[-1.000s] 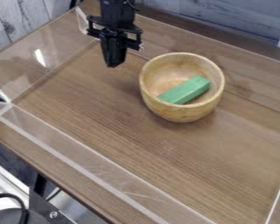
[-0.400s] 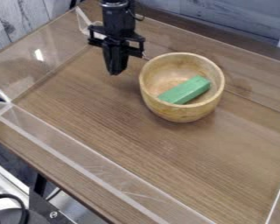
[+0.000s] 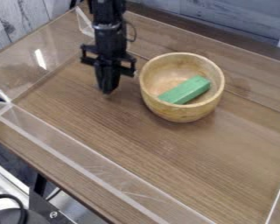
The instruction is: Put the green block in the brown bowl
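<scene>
Green block (image 3: 185, 89) lies inside brown bowl (image 3: 182, 85), right of centre: task looks done. Gripper (image 3: 108, 87) at upper left, jaws closed, apparently empty.

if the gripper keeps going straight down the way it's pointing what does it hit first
Most likely the bare wooden tabletop. The gripper points straight down, shut and empty, left of the brown bowl, with nothing visible under its tip.

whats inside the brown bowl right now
The green block lies inside the brown bowl, tilted against the pale inner wall. Nothing else shows in there. The patch of bowl floor under the block is covered, so it cannot be checked.
</scene>
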You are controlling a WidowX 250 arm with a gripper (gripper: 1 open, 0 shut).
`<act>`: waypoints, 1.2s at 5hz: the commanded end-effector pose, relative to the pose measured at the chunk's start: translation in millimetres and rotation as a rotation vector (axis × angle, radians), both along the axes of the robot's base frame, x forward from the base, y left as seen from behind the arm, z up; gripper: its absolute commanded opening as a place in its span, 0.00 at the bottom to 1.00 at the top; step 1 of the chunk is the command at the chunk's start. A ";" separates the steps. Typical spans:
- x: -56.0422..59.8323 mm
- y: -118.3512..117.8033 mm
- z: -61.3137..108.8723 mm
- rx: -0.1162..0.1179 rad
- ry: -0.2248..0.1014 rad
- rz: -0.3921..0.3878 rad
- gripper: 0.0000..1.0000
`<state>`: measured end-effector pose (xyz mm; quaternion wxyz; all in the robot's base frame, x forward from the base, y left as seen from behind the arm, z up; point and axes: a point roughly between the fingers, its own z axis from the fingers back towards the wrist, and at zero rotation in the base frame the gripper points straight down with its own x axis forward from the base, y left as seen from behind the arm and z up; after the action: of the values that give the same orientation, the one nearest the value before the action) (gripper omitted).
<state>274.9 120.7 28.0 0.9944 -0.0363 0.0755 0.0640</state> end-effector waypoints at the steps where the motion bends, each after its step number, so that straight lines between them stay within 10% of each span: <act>1: 14.6 4.9 19.4 0.018 -0.095 -0.013 0.00; 6: 30.4 10.2 13.8 0.047 -0.091 -0.051 0.00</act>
<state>294.0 126.5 27.9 0.9973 -0.0250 0.0553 0.0410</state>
